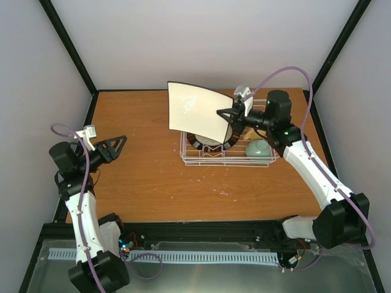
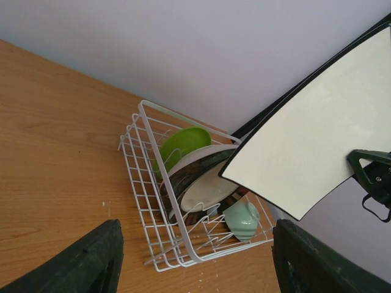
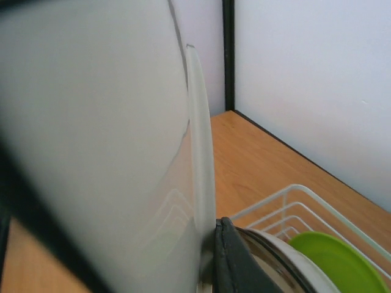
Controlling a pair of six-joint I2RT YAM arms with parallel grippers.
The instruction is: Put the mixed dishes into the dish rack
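Note:
My right gripper is shut on the edge of the white square plate and holds it raised over the left part of the dish rack. The plate also shows in the left wrist view and fills about the left half of the right wrist view. In the rack stand the cream plate with dark rim, the brown patterned plate and the lime-green plate. The mint-green bowl sits upside down at the rack's right end. The yellow mug is mostly hidden behind the right arm. My left gripper is open and empty, left of the rack.
Black frame posts and white walls close in the wooden table. Bare wood lies between my left gripper and the rack.

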